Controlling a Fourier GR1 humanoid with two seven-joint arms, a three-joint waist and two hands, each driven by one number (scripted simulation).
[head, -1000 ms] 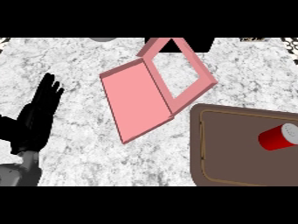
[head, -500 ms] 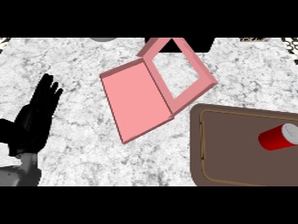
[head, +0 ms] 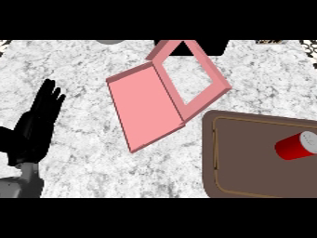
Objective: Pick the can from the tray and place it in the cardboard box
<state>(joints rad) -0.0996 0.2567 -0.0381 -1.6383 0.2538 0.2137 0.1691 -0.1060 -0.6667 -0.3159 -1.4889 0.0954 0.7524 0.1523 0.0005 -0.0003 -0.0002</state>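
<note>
Left hand (head: pixel 34 128) at left edge, fingers straight and spread, upright, resting; forearm cut off below. Right hand just coming into view at right edge. Marble-patterned counter (head: pixel 78 65), grey-white. Pink box (head: pixel 168 93) mid-frame, flat lid open, far corner cut off. Brown tray (head: pixel 257 176), rounded corners, cropped at right. Red can (head: pixel 299 145) standing on tray, pale end; no legible label.

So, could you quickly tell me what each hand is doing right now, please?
Left hand: open, fingers straight and pointing up, resting at the view's left, holding nothing.
Right hand: just coming into view at the right edge.
</note>
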